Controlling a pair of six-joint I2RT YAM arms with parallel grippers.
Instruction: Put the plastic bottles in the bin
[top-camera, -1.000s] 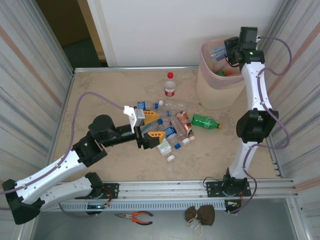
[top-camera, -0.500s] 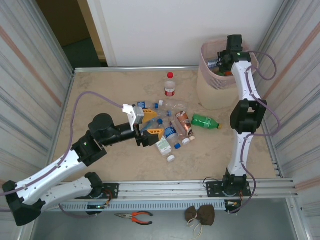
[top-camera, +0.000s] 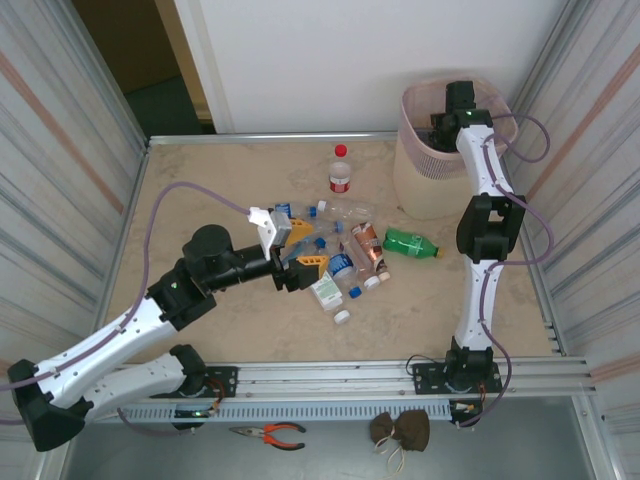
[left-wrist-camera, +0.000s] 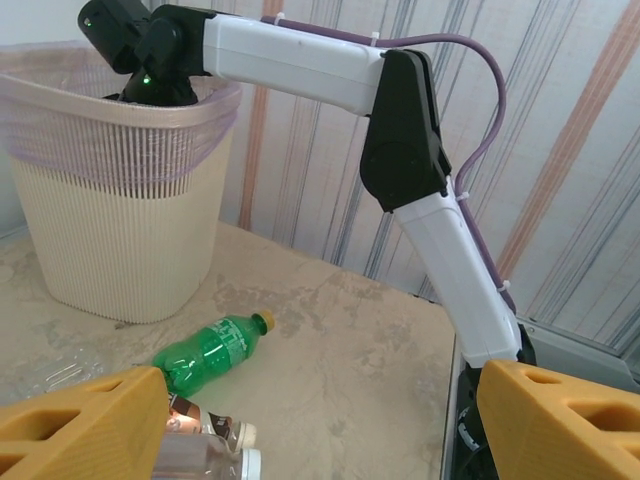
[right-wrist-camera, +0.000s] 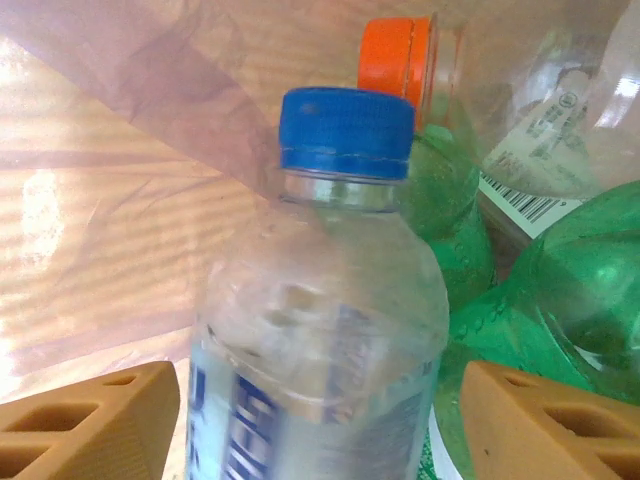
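Here, my right gripper (right-wrist-camera: 320, 400) hangs open inside the bin (top-camera: 420, 190), a blue-capped clear bottle (right-wrist-camera: 320, 330) between its fingers (right-wrist-camera: 90, 420), touching neither. The remaining plastic bottles (top-camera: 345, 255) lie clustered on the bench (top-camera: 200, 180) — far below and ahead of my left gripper (top-camera: 307, 252), jaws apart — the nearer arm by far.

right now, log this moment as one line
left gripper: open, high above bottle pile | right gripper: open, inside bin | blue-capped bottle: between right jaws
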